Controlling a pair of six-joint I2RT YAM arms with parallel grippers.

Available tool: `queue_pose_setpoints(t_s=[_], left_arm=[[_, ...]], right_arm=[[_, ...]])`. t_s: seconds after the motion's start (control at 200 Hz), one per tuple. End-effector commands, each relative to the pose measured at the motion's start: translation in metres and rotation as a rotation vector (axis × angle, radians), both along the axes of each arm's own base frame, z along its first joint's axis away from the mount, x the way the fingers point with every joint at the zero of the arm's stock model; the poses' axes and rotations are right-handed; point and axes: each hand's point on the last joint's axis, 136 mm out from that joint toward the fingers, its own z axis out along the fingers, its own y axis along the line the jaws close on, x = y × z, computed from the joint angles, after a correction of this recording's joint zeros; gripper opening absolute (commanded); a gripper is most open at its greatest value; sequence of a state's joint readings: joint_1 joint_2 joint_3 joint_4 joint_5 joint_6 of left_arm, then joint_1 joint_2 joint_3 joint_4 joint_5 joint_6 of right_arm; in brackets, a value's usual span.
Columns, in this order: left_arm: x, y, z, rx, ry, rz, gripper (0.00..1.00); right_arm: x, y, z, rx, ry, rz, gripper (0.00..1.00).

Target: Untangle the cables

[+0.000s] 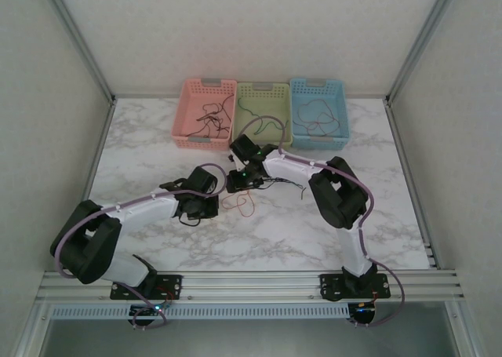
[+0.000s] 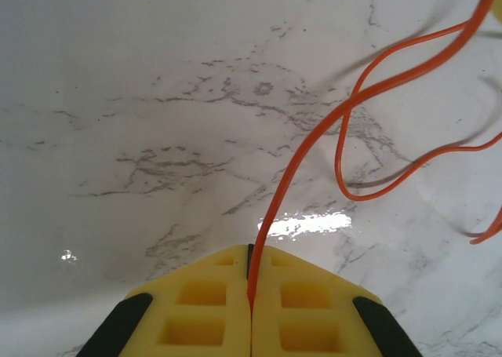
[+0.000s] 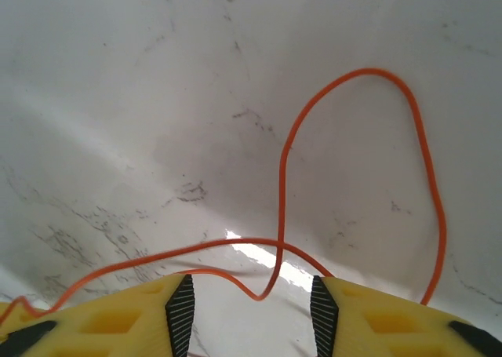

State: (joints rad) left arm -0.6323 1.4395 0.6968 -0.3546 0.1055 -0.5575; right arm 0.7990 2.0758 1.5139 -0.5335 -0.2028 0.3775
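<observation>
An orange cable (image 2: 314, 141) lies in loose loops on the marble table (image 1: 314, 224) near the middle (image 1: 244, 204). My left gripper (image 2: 251, 251) is shut on one end of it, and the wire runs up out of the seam between the yellow fingers (image 2: 204, 302). My right gripper (image 3: 251, 294) is open just above the table. A bend of the same orange cable (image 3: 282, 176) dips between its two pads without touching either. In the top view both grippers meet at the centre, left (image 1: 223, 187) and right (image 1: 239, 176). Thin dark wires (image 1: 294, 186) trail to the right of them.
Three baskets stand in a row at the back: pink (image 1: 188, 106), green (image 1: 243, 98) and blue (image 1: 339, 106), each with thin wires inside. Metal frame posts and white walls close in the sides. Bare marble stretches in front of the arms.
</observation>
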Motion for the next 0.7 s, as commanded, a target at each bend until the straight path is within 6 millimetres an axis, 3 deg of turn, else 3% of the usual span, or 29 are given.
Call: queue_pose_setpoints(t_s=[0.0,0.135,0.395,0.586,0.696], left_arm=[[0.001,0.002,-0.005,0.021,-0.008,0.007,0.00],[0.002,0.000,-0.008,0.019,-0.002,0.004,0.00],[0.001,0.002,-0.011,0.026,0.001,0.004,0.00],[0.001,0.001,-0.011,0.024,0.003,0.002,0.00],[0.001,0.002,-0.010,0.025,0.001,0.001,0.00]], right_arm=[[-0.001,-0.002,0.012,-0.005,-0.020,0.013,0.46],[0.007,-0.011,0.016,-0.058,-0.078,0.017,0.51],[0.011,-0.004,0.026,-0.037,-0.110,0.060,0.51],[0.024,0.000,0.014,-0.074,-0.124,0.078,0.53],[0.021,0.005,0.005,-0.066,-0.092,0.102,0.54]])
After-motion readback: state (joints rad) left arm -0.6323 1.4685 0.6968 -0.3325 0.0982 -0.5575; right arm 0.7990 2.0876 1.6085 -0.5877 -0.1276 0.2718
